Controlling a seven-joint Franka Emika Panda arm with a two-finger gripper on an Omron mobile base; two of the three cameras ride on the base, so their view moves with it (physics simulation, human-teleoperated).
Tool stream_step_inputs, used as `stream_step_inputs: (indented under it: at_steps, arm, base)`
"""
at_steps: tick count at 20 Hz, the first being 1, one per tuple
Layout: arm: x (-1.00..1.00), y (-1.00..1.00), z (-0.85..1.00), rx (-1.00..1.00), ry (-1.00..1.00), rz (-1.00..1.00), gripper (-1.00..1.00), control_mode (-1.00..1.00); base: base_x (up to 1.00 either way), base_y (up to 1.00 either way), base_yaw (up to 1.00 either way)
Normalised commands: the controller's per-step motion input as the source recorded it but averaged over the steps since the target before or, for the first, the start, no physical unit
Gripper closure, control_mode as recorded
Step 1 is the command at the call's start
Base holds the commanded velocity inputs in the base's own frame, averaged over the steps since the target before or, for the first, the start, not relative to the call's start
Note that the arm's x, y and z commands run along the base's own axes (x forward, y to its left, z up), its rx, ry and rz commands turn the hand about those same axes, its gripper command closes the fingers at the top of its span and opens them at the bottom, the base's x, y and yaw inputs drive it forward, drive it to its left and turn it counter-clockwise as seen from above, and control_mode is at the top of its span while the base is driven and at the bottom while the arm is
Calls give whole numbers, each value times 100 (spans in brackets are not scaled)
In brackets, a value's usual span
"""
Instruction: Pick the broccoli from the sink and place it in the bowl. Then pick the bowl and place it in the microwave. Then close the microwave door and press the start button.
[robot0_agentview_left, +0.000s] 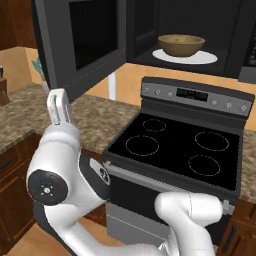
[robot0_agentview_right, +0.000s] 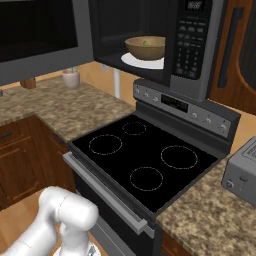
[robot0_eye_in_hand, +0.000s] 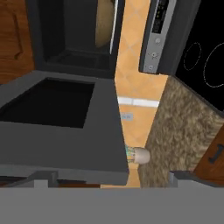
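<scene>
Just ahead of the wide-open gripper (robot0_eye_in_hand: 108, 177), the microwave door (robot0_eye_in_hand: 61, 127) looks stiff and hinged; push its free edge.

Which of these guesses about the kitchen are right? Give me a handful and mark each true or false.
1. The bowl sits inside the microwave on its white plate. True.
2. The microwave door is shut. False: it stands swung open to the left.
3. Something green, likely the broccoli, lies in the bowl. True.
4. A pot stands on the stove. False: all four burner rings are bare.
5. The fingers grip the bowl. False: they are spread open, hold nothing, and sit near the open door.
6. A toaster stands on the counter right of the stove. True.
</scene>
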Motion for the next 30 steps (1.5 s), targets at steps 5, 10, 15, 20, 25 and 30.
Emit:
stream_step_inputs:
  at_steps: [5, 10, 15, 20, 25, 30]
  arm:
    - [58, 52, -17, 0, 0, -7, -100, -100]
    - [57, 45, -44, 5, 0, -2, -100, -100]
    - [51, 20, -39, 8, 0, 0, -100, -100]
    - [71, 0, -7, 0, -6, 0, -100, -100]
    - [79, 2, -20, 0, -4, 0, -100, -100]
    - [23, 2, -7, 1, -4, -1, -100, -100]
  base:
    - [0, 0, 0]
    - [0, 0, 0]
    - [0, 0, 0]
    - [0, 0, 0]
    - [0, 0, 0]
    - [0, 0, 0]
